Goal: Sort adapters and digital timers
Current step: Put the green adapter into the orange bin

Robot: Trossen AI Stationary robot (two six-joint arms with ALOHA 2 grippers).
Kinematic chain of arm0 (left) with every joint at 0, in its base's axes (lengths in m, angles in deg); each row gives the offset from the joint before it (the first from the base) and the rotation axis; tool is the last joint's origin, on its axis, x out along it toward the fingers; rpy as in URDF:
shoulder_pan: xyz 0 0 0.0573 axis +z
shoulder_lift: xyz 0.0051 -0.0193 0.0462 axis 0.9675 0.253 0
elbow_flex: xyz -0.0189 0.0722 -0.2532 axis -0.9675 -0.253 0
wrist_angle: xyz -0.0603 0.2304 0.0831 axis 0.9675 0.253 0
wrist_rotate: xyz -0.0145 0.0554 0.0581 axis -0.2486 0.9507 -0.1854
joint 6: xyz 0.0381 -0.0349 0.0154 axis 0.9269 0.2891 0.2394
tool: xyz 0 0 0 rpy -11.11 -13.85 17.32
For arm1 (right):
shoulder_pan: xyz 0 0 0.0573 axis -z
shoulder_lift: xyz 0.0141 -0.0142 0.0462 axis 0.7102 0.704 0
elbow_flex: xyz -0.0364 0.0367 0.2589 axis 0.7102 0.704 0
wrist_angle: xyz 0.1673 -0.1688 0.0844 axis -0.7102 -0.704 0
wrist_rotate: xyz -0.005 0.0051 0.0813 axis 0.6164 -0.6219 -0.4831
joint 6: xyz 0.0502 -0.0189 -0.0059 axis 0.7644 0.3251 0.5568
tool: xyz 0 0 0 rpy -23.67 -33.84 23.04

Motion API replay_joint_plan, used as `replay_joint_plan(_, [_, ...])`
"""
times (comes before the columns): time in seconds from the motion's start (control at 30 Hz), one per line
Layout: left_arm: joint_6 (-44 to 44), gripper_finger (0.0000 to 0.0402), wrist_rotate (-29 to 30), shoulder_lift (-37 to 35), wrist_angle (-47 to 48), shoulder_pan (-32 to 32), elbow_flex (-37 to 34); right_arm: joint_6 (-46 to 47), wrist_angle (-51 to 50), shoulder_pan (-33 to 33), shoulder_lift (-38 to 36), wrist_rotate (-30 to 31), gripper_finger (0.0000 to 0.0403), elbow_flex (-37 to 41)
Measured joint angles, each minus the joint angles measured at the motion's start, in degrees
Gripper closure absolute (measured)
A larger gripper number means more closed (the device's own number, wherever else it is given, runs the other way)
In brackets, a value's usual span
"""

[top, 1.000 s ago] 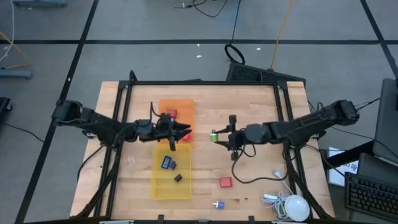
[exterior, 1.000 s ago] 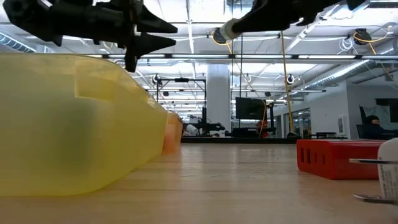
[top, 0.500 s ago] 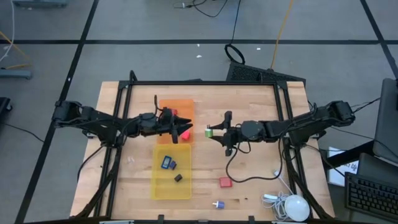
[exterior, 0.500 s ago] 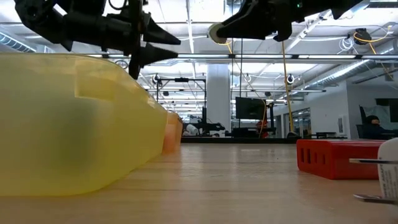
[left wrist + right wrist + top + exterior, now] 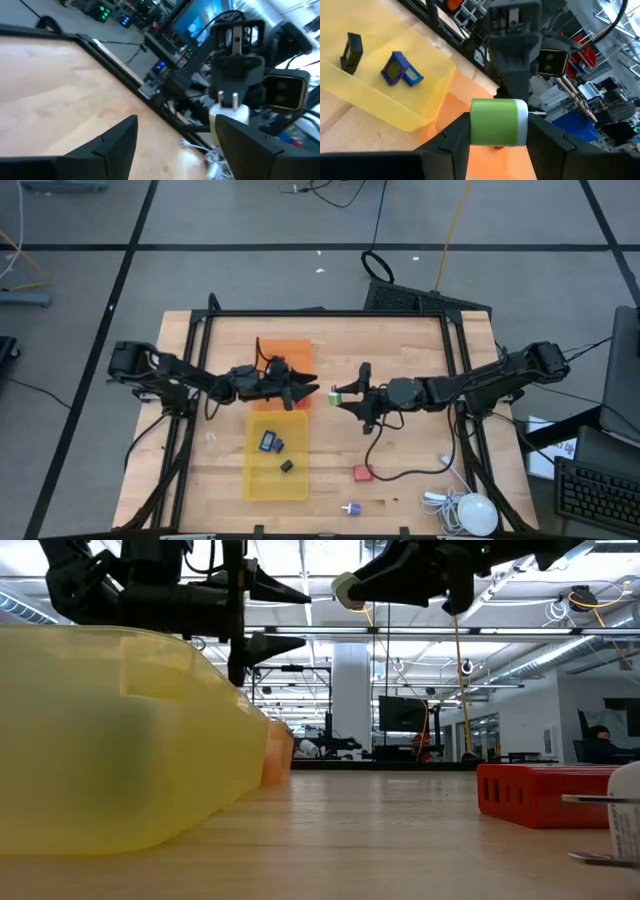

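Observation:
My left gripper (image 5: 308, 390) hovers open over the right edge of the orange tray (image 5: 283, 351), and its wrist view shows nothing between its fingers (image 5: 175, 131). Facing it, my right gripper (image 5: 346, 393) is shut on a green adapter (image 5: 337, 392). The yellow tray (image 5: 258, 480) holds a blue digital timer (image 5: 270, 442) and a black digital timer (image 5: 286, 466). A red adapter (image 5: 362, 473) and a white-purple adapter (image 5: 350, 509) lie flat on the table near its front edge. My right gripper pinches the adapter's green body (image 5: 495, 122) between its two fingers. The fingers reach in about level from the table's right side. The adapter is lifted clear above the bare table to the right of the orange tray, and its white end with metal pins (image 5: 227, 102) sticks out to one side.
A white round device with a cable (image 5: 475, 513) sits at the front right corner. The black frame rails (image 5: 320, 313) run around the work area. In the low view the yellow tray (image 5: 100, 740) fills the left and the red adapter (image 5: 540, 795) lies at the right.
My left gripper has moved toward the table's right edge, closer to my right gripper, has rolled, and has opened. The red piece that showed between its fingers is gone from them. My right gripper has rolled while keeping hold of the green adapter.

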Motion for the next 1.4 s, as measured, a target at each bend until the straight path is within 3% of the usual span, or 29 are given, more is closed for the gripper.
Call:
replay_joint_plan(0.2, [-0.5,0.0162,-1.1,2.4,-3.1,-1.4,1.2,-1.3,0.8,0.0,0.0,0.0,0.0256,0.0])
replay_joint_plan(0.47, [6.3,0.0187,-1.1,5.9,-2.6,-4.6,9.1,-2.8,1.7,0.1,0.0,-0.1,0.0256,0.0])
replay_joint_plan(0.63, [5.6,0.0194,-3.9,7.1,-0.3,-4.9,12.0,-2.8,2.2,0.0,0.0,-0.8,0.0256,0.0])
replay_joint_plan(1.4, [4.9,0.0199,-7.3,7.0,1.8,-4.9,12.4,-3.5,5.3,0.1,1.8,-0.1,0.0255,-0.1])
